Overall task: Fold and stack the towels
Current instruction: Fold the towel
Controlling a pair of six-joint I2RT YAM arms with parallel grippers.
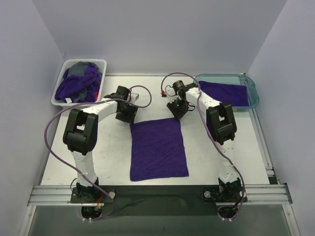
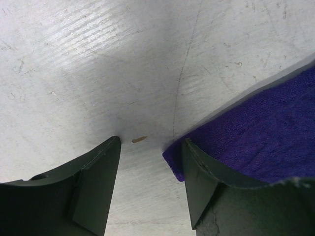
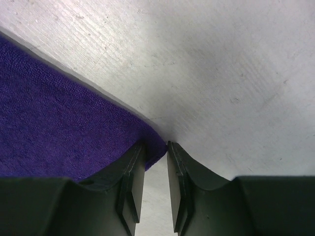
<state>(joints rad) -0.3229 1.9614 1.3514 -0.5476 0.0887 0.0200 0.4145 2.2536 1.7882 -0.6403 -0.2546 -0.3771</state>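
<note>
A scuffed white table (image 1: 98, 147) sits walled in by pale panels, and I see a deep purple terry-cloth towel (image 1: 158, 150) spread flat at its middle. It is a plain rectangle with its long sides running from 12 to 6 o'clock, and the nap is smooth with faint creases.

At the towel's 11 o'clock corner the left gripper (image 2: 150, 145) is down at the table. Its jaws are parted, with bare table between them, and the cloth's corner lies just against one finger.

At the 1 o'clock corner the right gripper (image 3: 156, 147) has its jaws drawn to a thin slit, with the corner's tip at the mouth. I cannot tell whether the tip is pinched.

Toward 10 o'clock a white slotted plastic basket (image 1: 98, 62) holds a rumpled heap of purple and grey towels (image 1: 76, 86). Toward 2 o'clock a translucent teal plastic tray (image 1: 253, 91) carries a folded purple towel (image 1: 224, 92), lying flat.
</note>
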